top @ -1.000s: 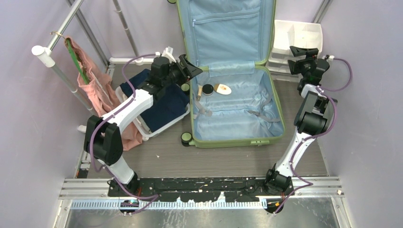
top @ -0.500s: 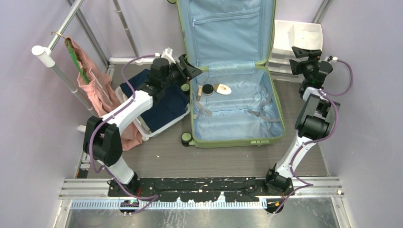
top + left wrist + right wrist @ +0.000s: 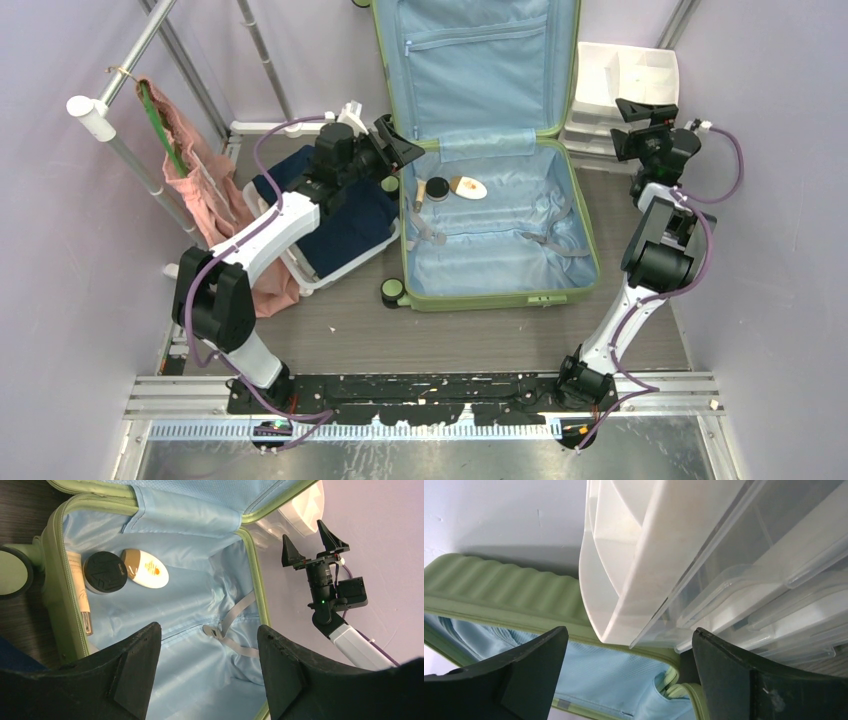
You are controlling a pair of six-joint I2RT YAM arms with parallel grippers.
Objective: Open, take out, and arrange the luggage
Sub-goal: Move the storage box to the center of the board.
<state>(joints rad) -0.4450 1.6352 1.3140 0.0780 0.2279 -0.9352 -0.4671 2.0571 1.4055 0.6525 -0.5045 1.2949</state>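
The light-green luggage (image 3: 575, 215) lies open on the floor, its lid propped against the back wall and its pale blue lining showing. At the far left of its base lie a black round case (image 3: 437, 189), a white oval bottle (image 3: 470, 187) and a small tube (image 3: 421, 190). My left gripper (image 3: 408, 143) is open and empty over the luggage's back left corner. Its wrist view shows the lining (image 3: 200, 600), the case (image 3: 105, 572) and the bottle (image 3: 146, 569) beyond the gripper (image 3: 207, 629). My right gripper (image 3: 642, 110) is open and empty by the back right corner (image 3: 499, 587).
A white mesh basket (image 3: 300, 270) holding dark blue clothing stands left of the luggage. A pink garment (image 3: 200, 180) hangs on a metal rack at the left. A white plastic drawer unit (image 3: 625, 85) stands at the back right, close before my right gripper (image 3: 630, 631).
My right gripper has shifted slightly to the right. My left gripper has stayed in place. Both stay open.
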